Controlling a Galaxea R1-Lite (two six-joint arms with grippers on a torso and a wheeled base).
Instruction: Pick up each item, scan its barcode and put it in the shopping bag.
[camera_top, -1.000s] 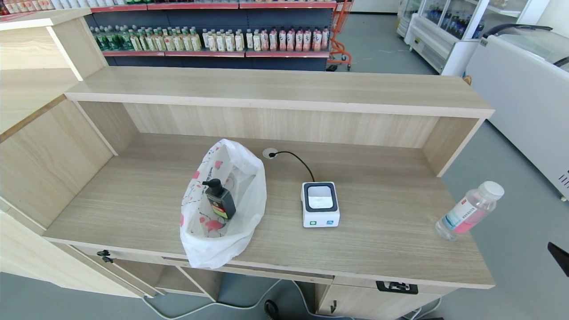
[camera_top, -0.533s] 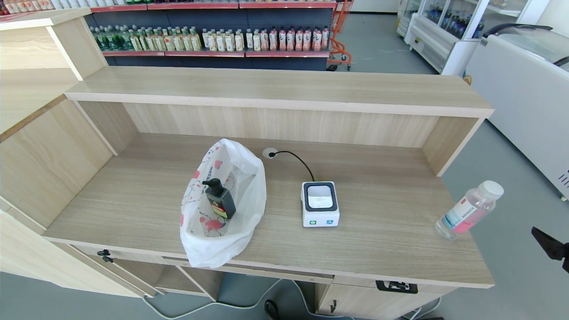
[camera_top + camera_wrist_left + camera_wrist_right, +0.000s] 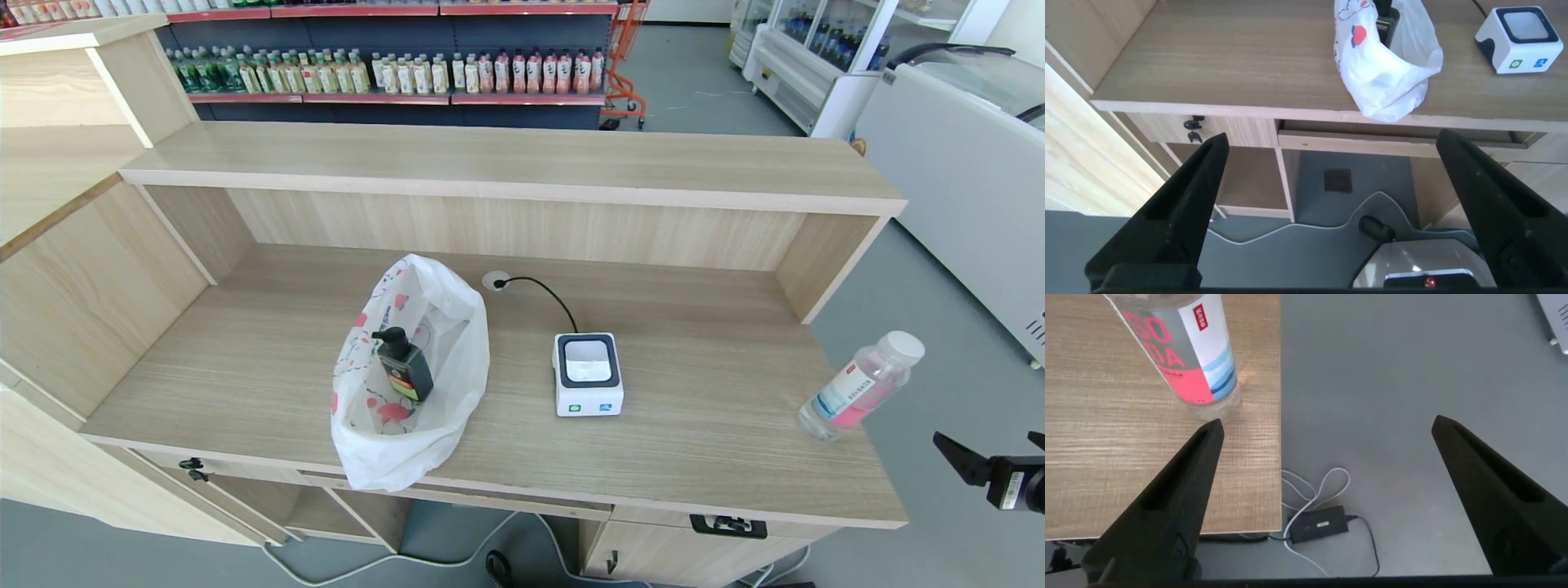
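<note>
A clear water bottle [image 3: 861, 385] with a white cap and a pink and blue label stands upright at the counter's right edge; it is also the bottle [image 3: 1180, 347] in the right wrist view. My right gripper [image 3: 989, 449] hangs open just off that edge, in front of and to the right of the bottle, with nothing between its fingers [image 3: 1167, 506]. The white shopping bag [image 3: 408, 384] stands open at the counter's front, a dark pump bottle [image 3: 404, 366] inside it. The white scanner [image 3: 586, 374] sits beside the bag. My left gripper [image 3: 1331, 212] is open, held well above the counter's height at its front edge.
The scanner's black cable [image 3: 543, 296] runs to a hole in the counter. A raised shelf [image 3: 506, 167] walls the back and sides. Drawers [image 3: 1388, 147] sit under the front edge. A power adapter and cord [image 3: 1319, 523] lie on the floor to the right.
My right gripper has come further into the head view from the lower right, moving left toward the water bottle. Everything on the counter has stayed put.
</note>
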